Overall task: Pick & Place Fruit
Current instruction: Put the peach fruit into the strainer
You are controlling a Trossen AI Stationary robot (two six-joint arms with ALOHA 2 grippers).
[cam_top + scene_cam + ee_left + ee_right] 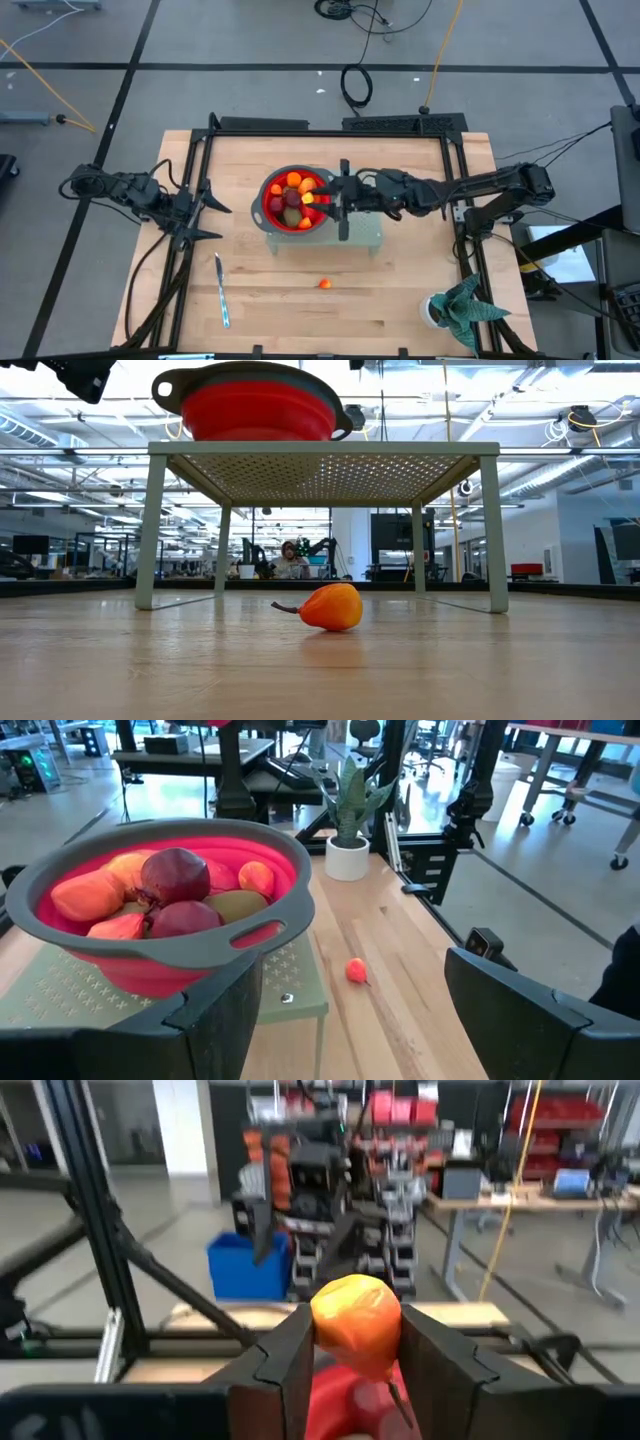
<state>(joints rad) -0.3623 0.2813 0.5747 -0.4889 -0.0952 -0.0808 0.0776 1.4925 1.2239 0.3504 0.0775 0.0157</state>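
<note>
Overhead, the right gripper (322, 197) reaches over the red bowl (272, 205), which sits on a green perforated stand (365, 235). The left gripper (207, 220) waits beside it, fingers apart. A knife (221, 290) and potted plant (455, 310) lie nearby.

Low view: one small orange fruit (331, 606) rests on the table (320, 670) in front of the stand.

Right wrist view: fingers (285, 1355) clamp an orange fruit (357, 1320) above the bowl. No legible writing.
</note>
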